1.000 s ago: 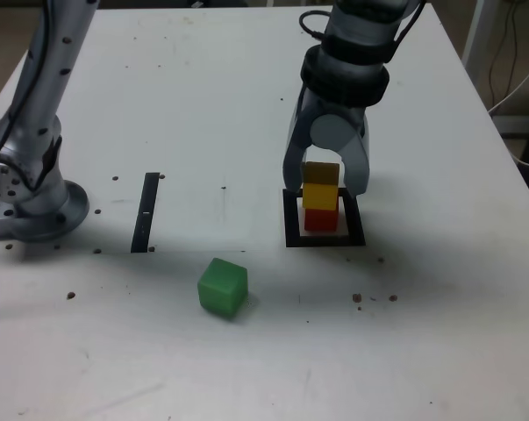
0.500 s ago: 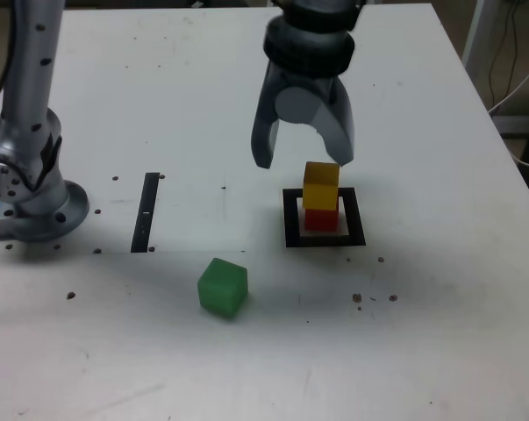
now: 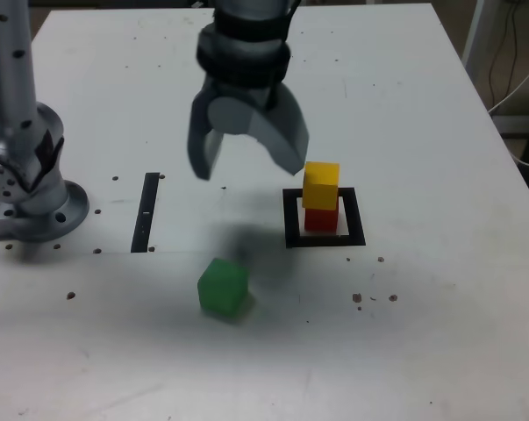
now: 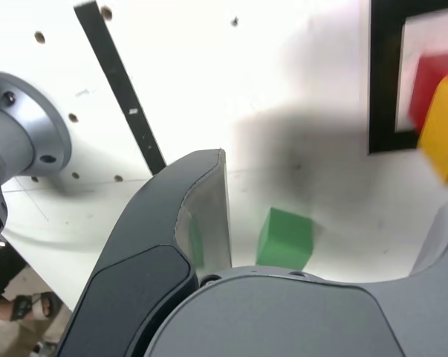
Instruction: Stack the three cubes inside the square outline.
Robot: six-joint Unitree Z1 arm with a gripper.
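A yellow cube rests on a red cube inside the black square outline. The green cube lies alone on the table, toward the front and to the exterior view's left of the stack. My gripper hangs open and empty above the table, left of the stack and above and behind the green cube. The wrist view shows the green cube between the jaws' spread, with the red cube, yellow cube and outline at the picture's edge.
A narrow black strip lies on the white table left of the outline. The arm's grey base stands at the exterior view's left edge. Small dark specks dot the surface.
The gripper let go of the yellow cube, rose off the stack and swung toward the exterior view's left, staying open. The cubes stayed put.
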